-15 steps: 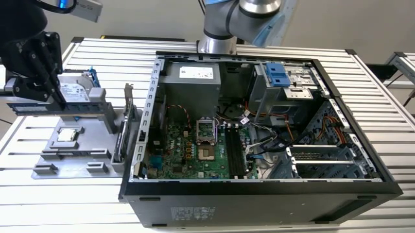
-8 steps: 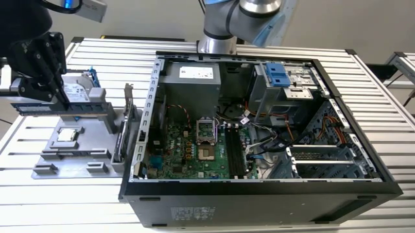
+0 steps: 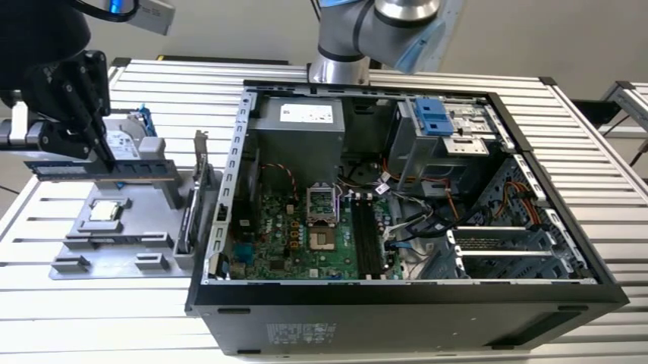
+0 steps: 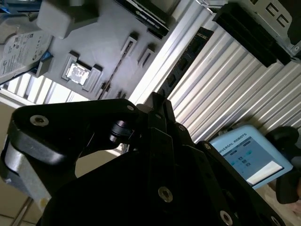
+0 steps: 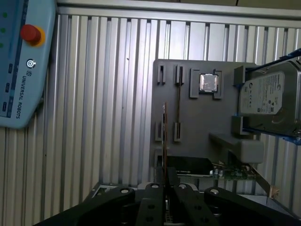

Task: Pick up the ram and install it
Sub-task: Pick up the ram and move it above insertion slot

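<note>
The ram (image 3: 102, 168) is a long blue stick held level well above the grey holder tray (image 3: 121, 227) at the exterior view's left. My gripper (image 3: 103, 161) is shut on it near its middle, black fingers coming down from above. In the first wrist view the ram (image 5: 164, 136) shows edge-on as a thin line running out from between my fingers (image 5: 155, 193), beside its bare holder slot (image 5: 178, 106) in the tray (image 5: 197, 127). The open computer case (image 3: 233, 189) lies at the exterior view's middle, with the motherboard's black slots (image 3: 366, 235) uncovered.
A silver hard drive (image 5: 268, 94), a square processor chip (image 5: 208, 82) and a dark card with a metal bracket (image 3: 202, 178) sit on the tray. A blue teach pendant (image 5: 23, 61) lies on the slatted metal table (image 3: 102, 318). The arm's base (image 3: 339, 68) stands behind the case.
</note>
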You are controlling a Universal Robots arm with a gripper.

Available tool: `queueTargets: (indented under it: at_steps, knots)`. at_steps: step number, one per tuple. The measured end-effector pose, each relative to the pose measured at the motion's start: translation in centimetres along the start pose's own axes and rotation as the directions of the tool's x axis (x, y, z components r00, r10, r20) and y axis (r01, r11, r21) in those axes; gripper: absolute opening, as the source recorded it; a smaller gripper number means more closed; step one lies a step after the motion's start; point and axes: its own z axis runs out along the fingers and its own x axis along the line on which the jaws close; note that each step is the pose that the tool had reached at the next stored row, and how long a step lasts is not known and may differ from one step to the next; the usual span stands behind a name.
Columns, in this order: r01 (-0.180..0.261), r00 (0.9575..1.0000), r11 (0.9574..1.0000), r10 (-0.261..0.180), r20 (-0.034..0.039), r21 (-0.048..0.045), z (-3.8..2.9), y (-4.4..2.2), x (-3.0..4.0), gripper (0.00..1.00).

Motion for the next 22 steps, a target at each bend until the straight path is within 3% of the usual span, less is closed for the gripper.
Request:
queueTargets:
  at_steps: [22]
  knots:
    - [0.0,1.0,1.0,0.0,0.0001,0.0001,-0.06,-1.95,0.09,0.0]
